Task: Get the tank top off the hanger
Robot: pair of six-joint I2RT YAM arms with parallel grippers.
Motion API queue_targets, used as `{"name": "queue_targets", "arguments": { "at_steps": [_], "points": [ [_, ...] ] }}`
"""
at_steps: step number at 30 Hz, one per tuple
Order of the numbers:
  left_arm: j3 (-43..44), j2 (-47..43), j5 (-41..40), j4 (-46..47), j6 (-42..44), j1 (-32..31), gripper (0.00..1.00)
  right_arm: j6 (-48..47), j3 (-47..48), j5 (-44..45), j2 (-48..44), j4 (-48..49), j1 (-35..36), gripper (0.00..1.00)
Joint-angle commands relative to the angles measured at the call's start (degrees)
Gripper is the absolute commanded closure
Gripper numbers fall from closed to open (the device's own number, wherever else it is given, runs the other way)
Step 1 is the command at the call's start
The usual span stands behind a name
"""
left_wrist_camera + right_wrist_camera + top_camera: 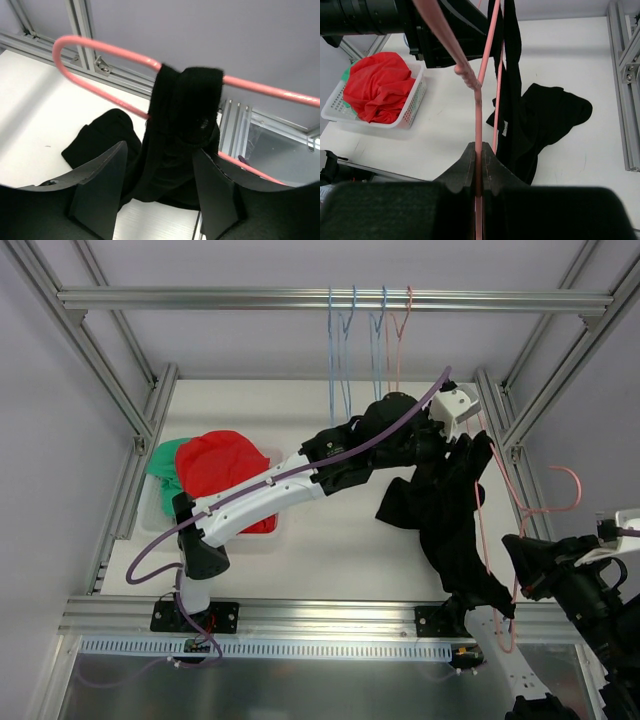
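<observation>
The black tank top (pixel 450 510) hangs from the pink hanger (pixel 479 115) toward 3 o'clock of the surface (pixel 330 560), its hem pooled there. The right gripper (pixel 479 150) is clenched on the hanger wire. The left gripper (pixel 160 150) straddles the strap (pixel 187 95), jaws apart and not visibly pinching. The cloth looks light, limp and clingy, so the best hold is probably the strap just below the wire.

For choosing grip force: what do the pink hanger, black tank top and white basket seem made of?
The pink hanger looks like coated wire, smooth and slightly glossy. The black tank top is soft matte fabric, hanging limp. The white basket is probably plastic, with perforated walls.
</observation>
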Motion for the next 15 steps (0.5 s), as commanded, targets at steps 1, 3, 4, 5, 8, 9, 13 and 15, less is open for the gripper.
{"name": "queue_targets", "arguments": {
  "at_steps": [1,3,4,5,8,9,13,15],
  "points": [
    [3.53,-1.74,1.81,2.2,0.28,0.01,0.46,0.18,0.76,-2.43,2.27,0.15,0.38,1.0],
    [3.26,-1.74,2.17,2.2,-0.06,0.01,0.66,-0.08,0.5,-2.61,2.53,0.15,0.55,1.0],
    [3.26,-1.48,1.73,2.28,-0.16,0.01,0.72,0.01,0.41,-2.61,2.7,0.24,0.64,1.0],
    [3.26,-1.39,1.47,2.2,-0.5,0.01,0.95,-0.08,0.41,-2.7,2.79,0.33,0.64,1.0],
    [3.08,-1.12,1.03,2.28,-1.03,0.01,1.0,-0.17,0.14,-2.7,2.79,0.5,0.73,1.0],
    [3.0,-1.12,0.42,2.37,-1.21,0.01,1.0,-0.26,-0.12,-1.83,2.62,0.42,0.82,1.0],
    [0.28,-4.18,-19.46,2.37,-3.75,-0.69,1.0,-0.7,-5.37,-1.38,0.69,-0.98,1.69,1.0],
    [-1.21,-5.95,-26.45,2.37,-5.95,-0.7,1.0,-0.96,-7.58,-4.53,-2.29,-2.65,1.7,1.0]
  ]
}}
